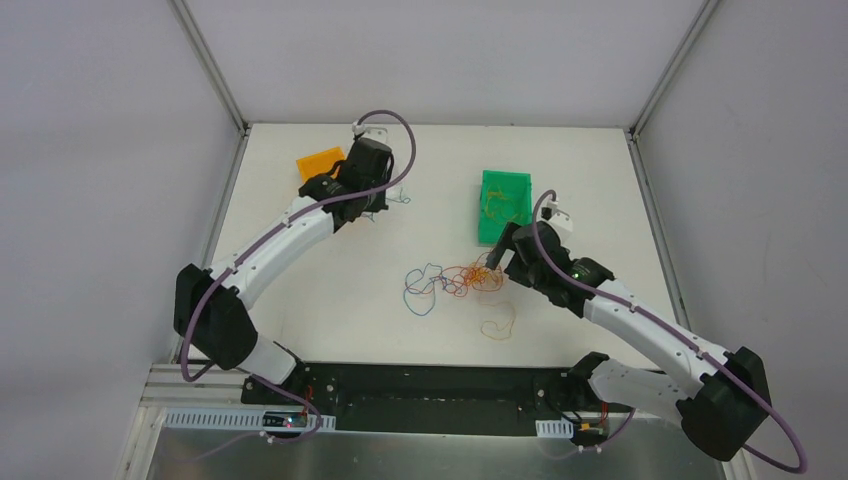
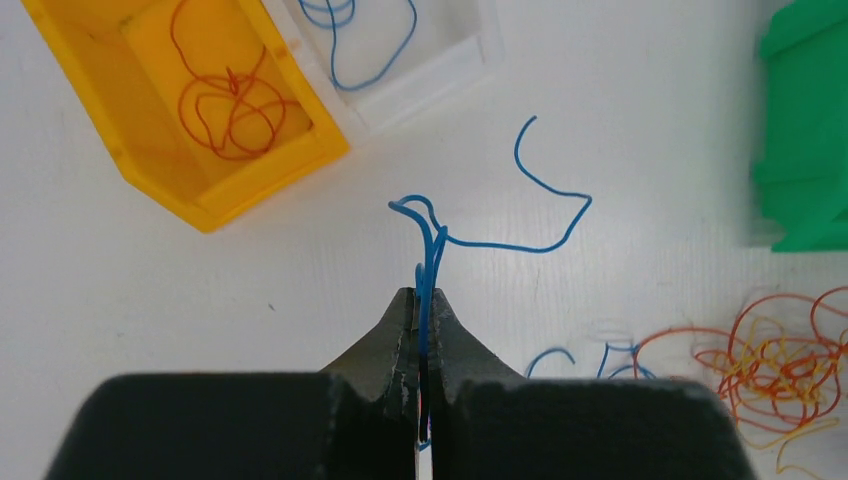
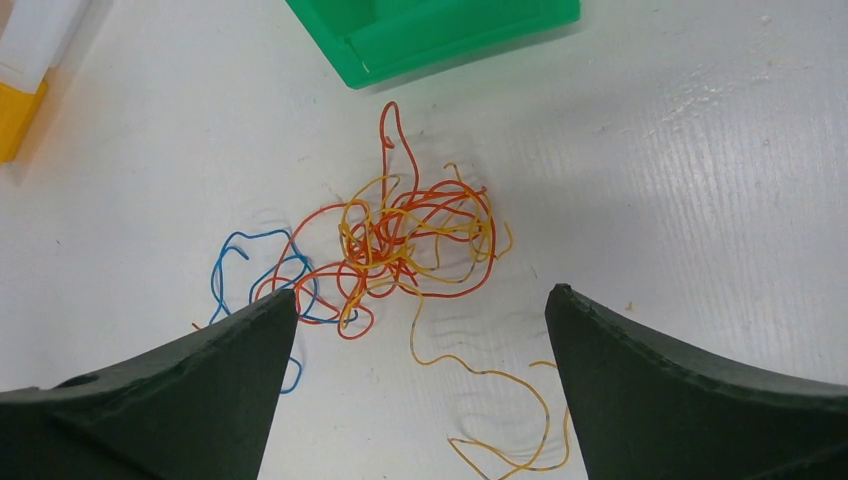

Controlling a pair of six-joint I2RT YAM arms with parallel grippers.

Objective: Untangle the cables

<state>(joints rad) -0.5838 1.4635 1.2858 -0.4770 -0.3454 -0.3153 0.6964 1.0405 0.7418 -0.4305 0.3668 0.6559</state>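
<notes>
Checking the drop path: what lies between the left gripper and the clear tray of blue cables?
In the left wrist view, only the blue cable the left gripper pinches, then bare table up to the clear tray.

The left claw (image 2: 421, 305) pinches a blue cable (image 2: 470, 243) above the table, near the yellow bin (image 2: 160, 170)

Bright, even illumination is supplied from above. Only faint, soft shadows are cast by the cables (image 3: 400, 240) on the white tabletop (image 3: 700, 180), where mild glare is registered. Fine detail is rendered more coarsely in the top external view.
</notes>
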